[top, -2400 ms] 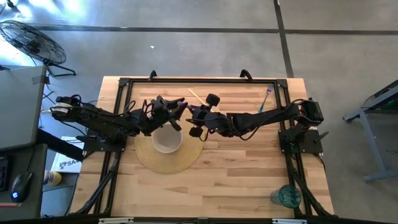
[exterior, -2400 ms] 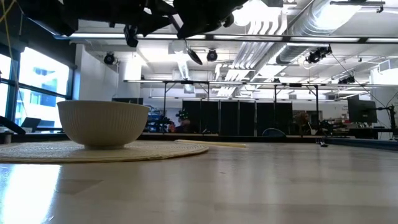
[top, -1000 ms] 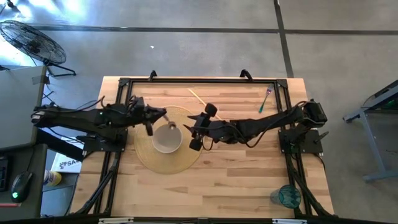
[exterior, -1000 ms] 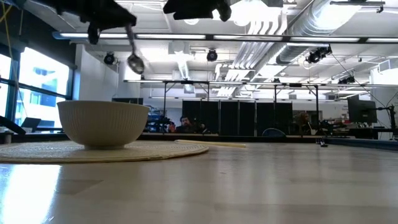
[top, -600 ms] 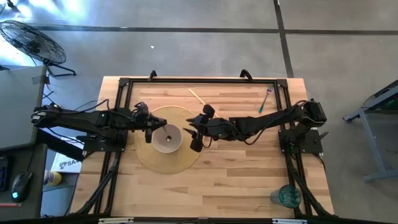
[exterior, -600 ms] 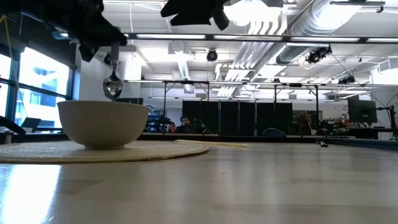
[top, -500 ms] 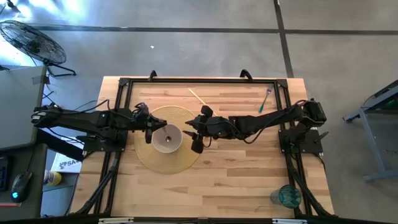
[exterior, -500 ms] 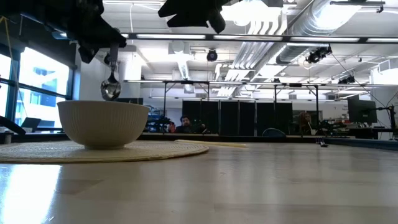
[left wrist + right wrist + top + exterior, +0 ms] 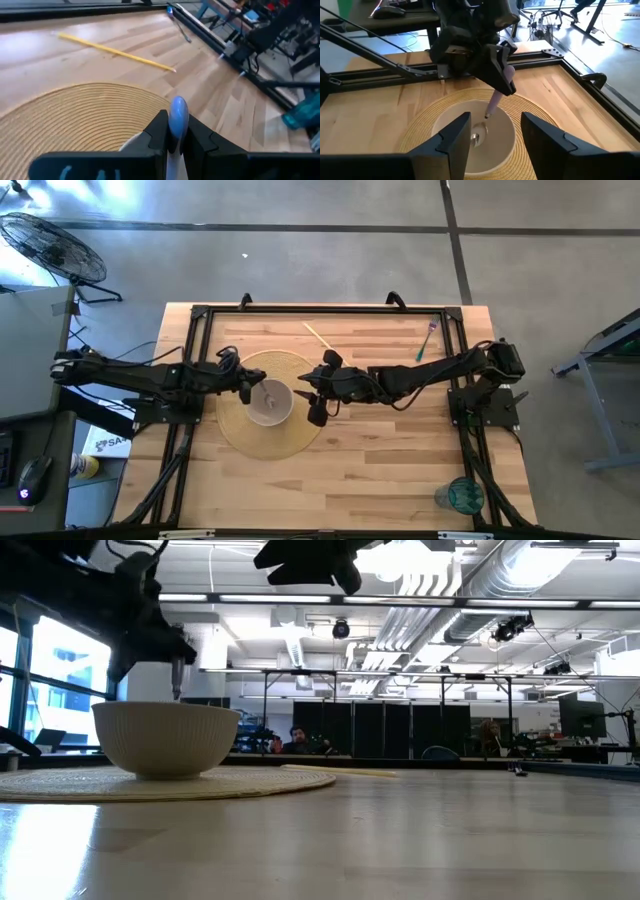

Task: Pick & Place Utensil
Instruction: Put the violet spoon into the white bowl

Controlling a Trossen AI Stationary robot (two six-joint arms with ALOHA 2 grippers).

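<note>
no readable text, labels, brands or numbers in any view, except the letters "SA" on a white box beside the table in the high view

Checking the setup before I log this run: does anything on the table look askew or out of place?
Nothing stands out. The bowl sits upright on the woven mat, the left pincer holds the spoon over it, and the right pincer waits beside it, open.

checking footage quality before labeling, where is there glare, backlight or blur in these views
Low view: bright ceiling lights and the window backlight the scene, so the left gripper over the bowl reads as a silhouette. Left wrist view: the spoon handle between the fingers is soft and close, and the chopstick and background are slightly blurred. High view: evenly lit, with a bright patch at the top left corner.
</note>
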